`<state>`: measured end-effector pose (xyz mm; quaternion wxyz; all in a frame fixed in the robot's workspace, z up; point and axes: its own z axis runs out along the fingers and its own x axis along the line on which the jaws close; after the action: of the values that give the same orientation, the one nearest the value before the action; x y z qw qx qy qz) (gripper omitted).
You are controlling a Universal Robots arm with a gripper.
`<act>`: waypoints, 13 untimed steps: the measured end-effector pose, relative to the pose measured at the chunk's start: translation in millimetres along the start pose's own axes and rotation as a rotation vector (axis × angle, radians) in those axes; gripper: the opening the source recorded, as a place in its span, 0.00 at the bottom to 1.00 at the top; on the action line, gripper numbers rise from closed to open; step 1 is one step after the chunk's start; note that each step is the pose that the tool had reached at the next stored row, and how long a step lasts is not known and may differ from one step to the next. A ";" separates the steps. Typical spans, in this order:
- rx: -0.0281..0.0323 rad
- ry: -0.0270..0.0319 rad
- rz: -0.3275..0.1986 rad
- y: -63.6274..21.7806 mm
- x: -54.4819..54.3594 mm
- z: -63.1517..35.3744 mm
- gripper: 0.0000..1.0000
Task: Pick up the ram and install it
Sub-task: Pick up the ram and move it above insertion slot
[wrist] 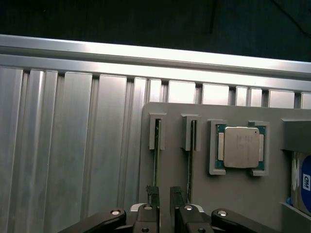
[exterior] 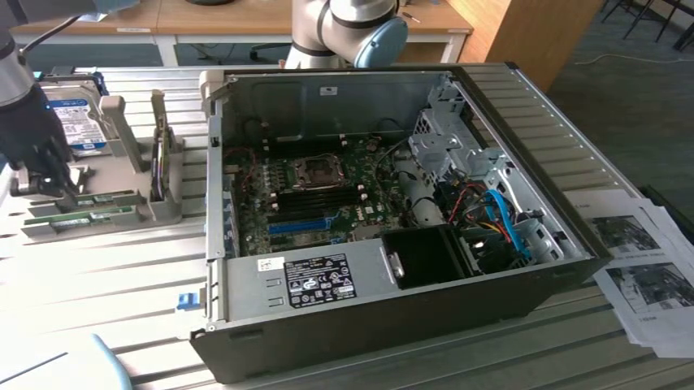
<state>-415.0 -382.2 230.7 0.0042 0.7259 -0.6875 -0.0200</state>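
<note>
Two thin green ram sticks (exterior: 96, 201) (exterior: 78, 218) stand on edge in slots of a grey holder (exterior: 152, 213) at the exterior view's left. In the wrist view they show edge-on as narrow lines (wrist: 156, 155) (wrist: 191, 158). My gripper (exterior: 54, 188) (wrist: 164, 193) hangs just above the holder near the sticks' ends. It is open, with nothing between its dark fingers (wrist: 177, 195). One finger is over the end of one stick, the other over the gap between the two sticks. The open computer case (exterior: 564, 268) lies in the middle, its motherboard (exterior: 314, 191) exposed.
A silver blue-labelled hard drive (exterior: 76, 122) (wrist: 303, 182) stands upright in the holder, and a processor chip (wrist: 241, 148) lies in a recess beside the sticks. Printed papers (exterior: 639, 260) lie at the exterior view's right. The ribbed metal table (wrist: 73, 145) ends close beyond the holder.
</note>
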 end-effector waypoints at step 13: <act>-0.0016 0.0000 0.000 -4.0 0.3 3.4 0.23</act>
<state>-411.1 -382.2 227.2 0.0048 0.7259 -0.6875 -0.0206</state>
